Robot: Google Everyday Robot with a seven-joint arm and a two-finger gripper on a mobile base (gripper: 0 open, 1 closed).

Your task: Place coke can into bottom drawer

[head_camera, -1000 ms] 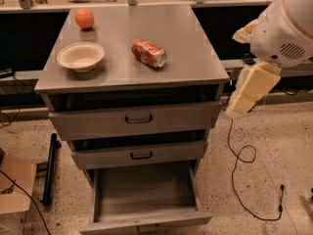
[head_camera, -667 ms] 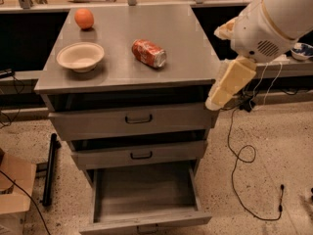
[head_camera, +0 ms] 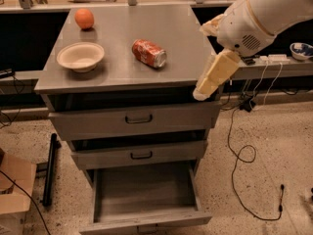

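View: camera view, the only one given.

Coke can [head_camera: 149, 53]: lies on its side on the bench [head_camera: 186, 58], near the middle of the top. One silver end faces front-right.

Neighbours: a pale bowl [head_camera: 80, 57] sits to the can's left. An orange [head_camera: 84, 18] sits at the back left, well apart from the can.

Bottom drawer [head_camera: 146, 219]: pulled out under two upper drawers [head_camera: 138, 119], its tray open from above.

How the can should handle: probably light and thin-walled, so a hard squeeze would dent it. It is smooth and round, and lying down it may roll if nudged.

Where to take hold: across the middle of the barrel, pressing the two curved sides square to the can's long axis, not the ends.

Arm [head_camera: 264, 13]: white and bulky, it enters from the upper right, its wrist housing above the bench's right edge.

Pincer [head_camera: 201, 93]: slants down and to the left, with its tip at the bench's front right corner, just over the top drawer's right end.

Pincer state: it is open. It appears to carry nothing, and the can lies apart from it to the left.

Step in hand: likely the approach, since the can is not yet grasped.
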